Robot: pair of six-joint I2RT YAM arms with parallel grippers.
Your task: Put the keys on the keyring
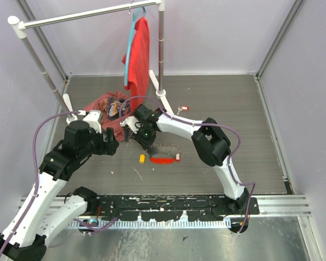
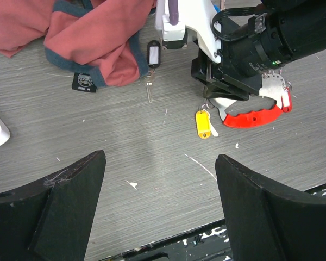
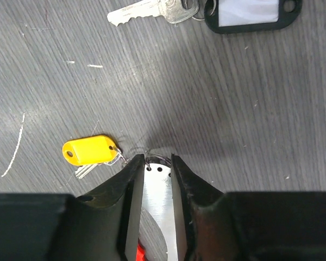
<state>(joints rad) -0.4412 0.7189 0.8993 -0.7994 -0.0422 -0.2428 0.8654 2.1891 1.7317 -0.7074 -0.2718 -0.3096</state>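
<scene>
Keyring (image 3: 158, 198) pinched between downturned right claw's (image 3: 156, 159) tips.

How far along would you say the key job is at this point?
The yellow-tagged key already looks linked to the keyring. The right gripper is pinching the keyring's silver plate. The black-tagged key lies apart, not yet attached; the left gripper hovers open.
</scene>
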